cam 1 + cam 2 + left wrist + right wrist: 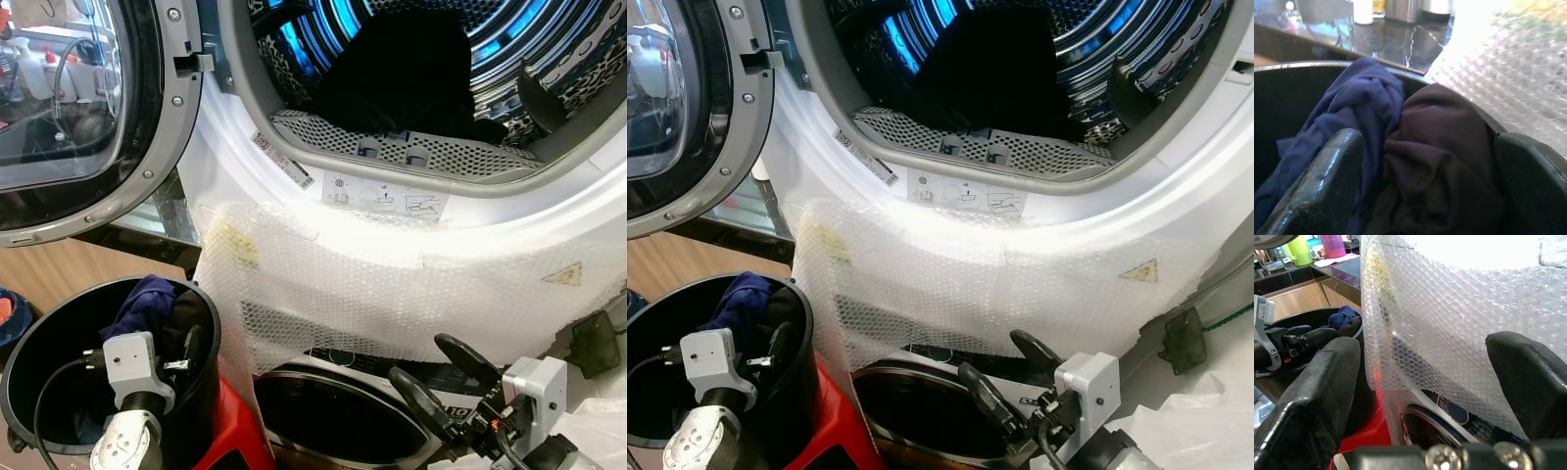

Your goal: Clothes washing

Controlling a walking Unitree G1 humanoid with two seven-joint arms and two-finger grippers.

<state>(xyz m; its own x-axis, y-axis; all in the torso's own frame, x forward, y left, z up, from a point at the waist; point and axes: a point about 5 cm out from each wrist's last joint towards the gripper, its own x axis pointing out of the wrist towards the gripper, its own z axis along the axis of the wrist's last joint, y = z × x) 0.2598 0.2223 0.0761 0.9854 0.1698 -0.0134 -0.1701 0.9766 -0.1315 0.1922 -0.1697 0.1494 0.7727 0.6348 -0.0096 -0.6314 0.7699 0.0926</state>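
Inside black bucket [29,392], clothes [1400,147] between open left hand [186,352] fingers

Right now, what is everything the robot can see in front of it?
Washing machine: one, white, straight ahead, bubble wrap over its front.
Door: one, grey-rimmed glass, swung open at upper left.
Drum: one, metal, blue-lit, dark clothing inside.
Bucket: one, black, lower left.
Blue garment: one, in the bucket.
Dark maroon garment: one, beside the blue one.
Lower porthole: one, dark, below the wrap.
Left gripper: open, in the bucket at the clothes.
Right gripper: open, before the lower porthole.
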